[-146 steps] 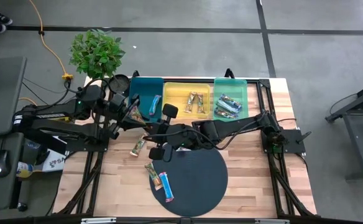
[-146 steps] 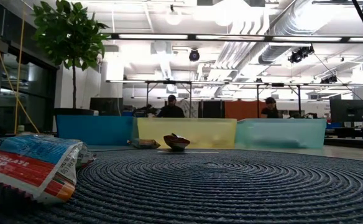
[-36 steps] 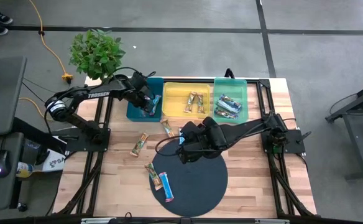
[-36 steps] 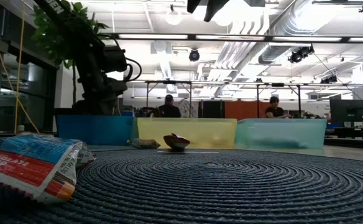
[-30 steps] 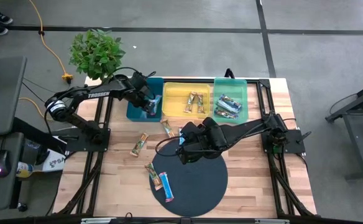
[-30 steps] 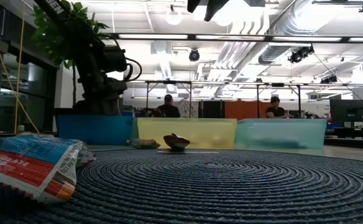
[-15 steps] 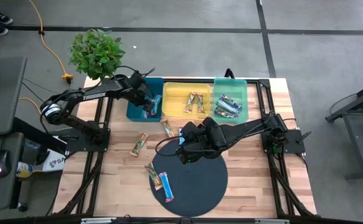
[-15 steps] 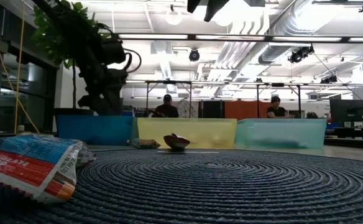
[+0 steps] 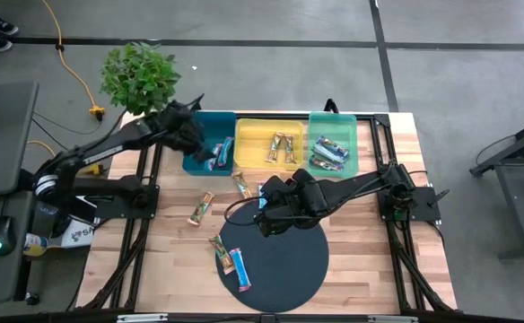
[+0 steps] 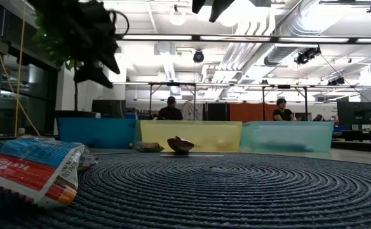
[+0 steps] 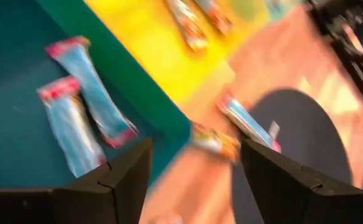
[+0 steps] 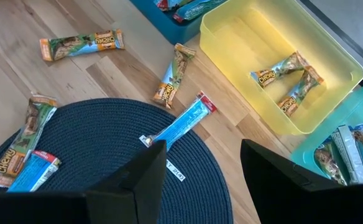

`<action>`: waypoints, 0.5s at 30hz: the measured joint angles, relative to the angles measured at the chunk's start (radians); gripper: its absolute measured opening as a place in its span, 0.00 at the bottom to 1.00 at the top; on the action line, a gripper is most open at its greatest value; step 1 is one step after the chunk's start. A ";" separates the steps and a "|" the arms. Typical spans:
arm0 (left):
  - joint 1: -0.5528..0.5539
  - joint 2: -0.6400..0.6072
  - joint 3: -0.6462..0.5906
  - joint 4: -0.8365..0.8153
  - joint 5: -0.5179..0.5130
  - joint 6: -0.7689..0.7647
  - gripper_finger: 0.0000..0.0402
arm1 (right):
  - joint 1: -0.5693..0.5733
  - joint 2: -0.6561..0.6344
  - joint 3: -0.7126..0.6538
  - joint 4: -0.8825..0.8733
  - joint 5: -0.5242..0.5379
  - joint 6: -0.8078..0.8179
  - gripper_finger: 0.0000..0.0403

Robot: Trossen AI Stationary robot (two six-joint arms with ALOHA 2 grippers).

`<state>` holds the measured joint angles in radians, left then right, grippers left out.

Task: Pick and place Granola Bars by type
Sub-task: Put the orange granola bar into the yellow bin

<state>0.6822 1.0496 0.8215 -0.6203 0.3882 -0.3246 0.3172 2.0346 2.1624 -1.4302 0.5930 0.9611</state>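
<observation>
Left gripper (image 11: 191, 180): above the teal tray (image 9: 201, 144), fingers spread, holding nothing.
Right gripper (image 12: 203, 171): over the dark round mat (image 12: 107, 168), fingers apart, holding nothing.
Blue bars (image 11: 76, 121): two in the teal tray.
Tan bars (image 12: 287, 78): in the yellow tray (image 12: 231, 37).
Loose bars: blue bar (image 12: 178, 124) on the mat edge, tan bar (image 12: 172, 74) on the wooden table (image 12: 20, 74).

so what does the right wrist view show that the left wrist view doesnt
Only the right wrist view shows the green tray with its bars. Only the left wrist view fully shows two blue bars lying inside the teal tray. Both show the yellow tray holding tan bars, the dark mat, and the blue bar at its rim. Each view's own gripper is open, holding nothing.
</observation>
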 joint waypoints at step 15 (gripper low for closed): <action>-0.392 -0.143 0.000 -0.296 -0.122 -0.239 0.60 | 0.000 0.001 0.000 -0.011 0.001 0.000 0.47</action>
<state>0.2903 0.9062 0.8211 -0.9168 0.2663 -0.5641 0.3172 2.0354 2.1624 -1.4410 0.5941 0.9607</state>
